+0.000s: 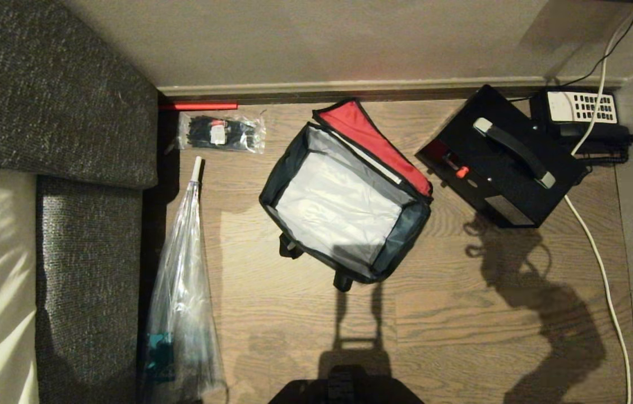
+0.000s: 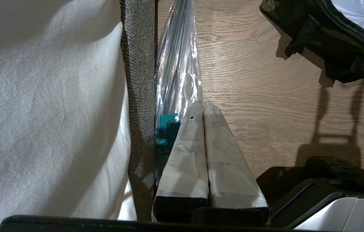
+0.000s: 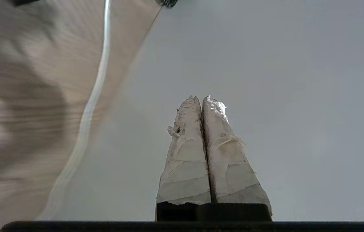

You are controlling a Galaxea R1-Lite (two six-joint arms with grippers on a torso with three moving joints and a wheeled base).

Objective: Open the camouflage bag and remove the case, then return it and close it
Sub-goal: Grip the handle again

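Note:
The camouflage bag (image 1: 344, 205) stands open in the middle of the wooden floor. Its red-lined lid (image 1: 369, 140) is folded back and its silvery inside holds nothing. One dark corner of the bag (image 2: 323, 42) shows in the left wrist view. To the right of the bag the black case (image 1: 498, 157) lies on the floor, grey handle up and a red-orange spot facing the bag. My right gripper (image 3: 200, 97) is shut on nothing over pale grey floor, apart from the case. My left gripper (image 2: 202, 103) is shut and empty beside the sofa.
A dark sofa (image 1: 52, 112) fills the left side. A clear-wrapped umbrella (image 1: 181, 280) lies along it. A plastic packet of black ties (image 1: 221, 133) lies near the wall. A black desk phone (image 1: 582, 112) and a white cable (image 1: 602, 269) lie right of the case.

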